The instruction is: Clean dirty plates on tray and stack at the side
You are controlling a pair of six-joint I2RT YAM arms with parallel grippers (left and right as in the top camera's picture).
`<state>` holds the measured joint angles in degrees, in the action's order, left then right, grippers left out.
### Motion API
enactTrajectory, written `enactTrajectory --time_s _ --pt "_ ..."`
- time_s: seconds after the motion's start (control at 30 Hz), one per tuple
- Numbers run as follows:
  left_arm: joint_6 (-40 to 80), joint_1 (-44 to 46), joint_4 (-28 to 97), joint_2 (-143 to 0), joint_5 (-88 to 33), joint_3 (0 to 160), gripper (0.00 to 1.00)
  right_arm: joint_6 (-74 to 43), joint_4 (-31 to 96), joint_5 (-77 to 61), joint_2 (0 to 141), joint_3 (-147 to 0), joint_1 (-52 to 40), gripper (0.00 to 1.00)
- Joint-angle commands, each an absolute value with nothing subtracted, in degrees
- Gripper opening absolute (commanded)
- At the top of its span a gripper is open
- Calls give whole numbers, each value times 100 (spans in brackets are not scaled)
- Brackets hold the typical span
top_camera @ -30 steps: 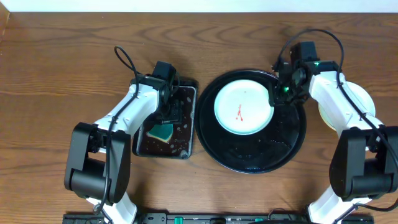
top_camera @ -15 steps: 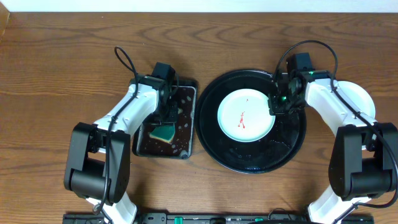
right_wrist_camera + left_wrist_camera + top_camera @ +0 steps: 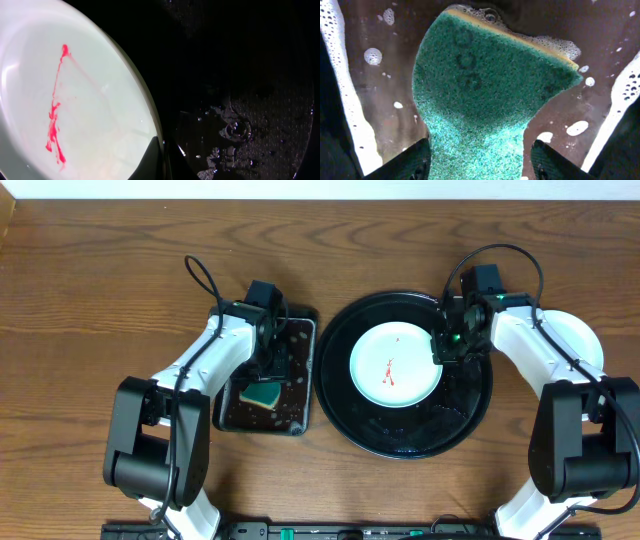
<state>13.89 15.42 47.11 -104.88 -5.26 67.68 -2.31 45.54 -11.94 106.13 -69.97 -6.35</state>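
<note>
The one dirty plate [image 3: 397, 366] is lying inside the round tray [image 3: 405, 442], a little to the far side of its middle. A thin red smear [image 3: 388, 370] is seen on it, its long axis running from far to near. The right rim of the plate is clamped by the right gripper [image 3: 445, 348]; in the right wrist view its jaws are seen pressed together on the edge.

The sponge [image 3: 262, 392] is in the small tray [image 3: 300, 425], left of the round tray, among foam. It is straddled by the left gripper [image 3: 479, 160]: the fingers [image 3: 415, 160] are set apart at its two sides and the sponge is narrowed between them, but whether it is pressed or only flanked cannot be told.

The plate is thus to the right of the sponge, and the left arm is the nearer one for wiping. Two raised rims, just beside each other, are judged to need crossing, so the sponge should probably be lifted first. The left half of the plate is free; its right edge is taken. The near part of the round tray is bare and wet. The stacked plates [image 3: 588, 340] are on the table [image 3: 100, 260] to the right, partly hidden under the right arm.
</note>
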Motion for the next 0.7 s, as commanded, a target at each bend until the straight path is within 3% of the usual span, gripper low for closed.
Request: enactTrajectory --time_s 0.0,0.3,0.33,0.5,0.67 --pt "1420 1518 4731 -10409 -537 6674 66 -209 4539 -1181 10685 -6971 -681 1" --pt "1446 1518 4281 -10414 -537 6235 65 -209 4519 -1184 10685 -6971 -685 1" --pt "1446 1518 4222 -10416 -537 6178 59 -209 4508 -1184 10685 -6971 -685 1" --pt "1446 1518 4128 -10403 -537 6204 11 -211 4525 -1184 10685 -6971 -685 1" --pt "1568 1518 4217 -10353 -537 6392 7 -209 4460 -1179 10685 -6971 -698 1"
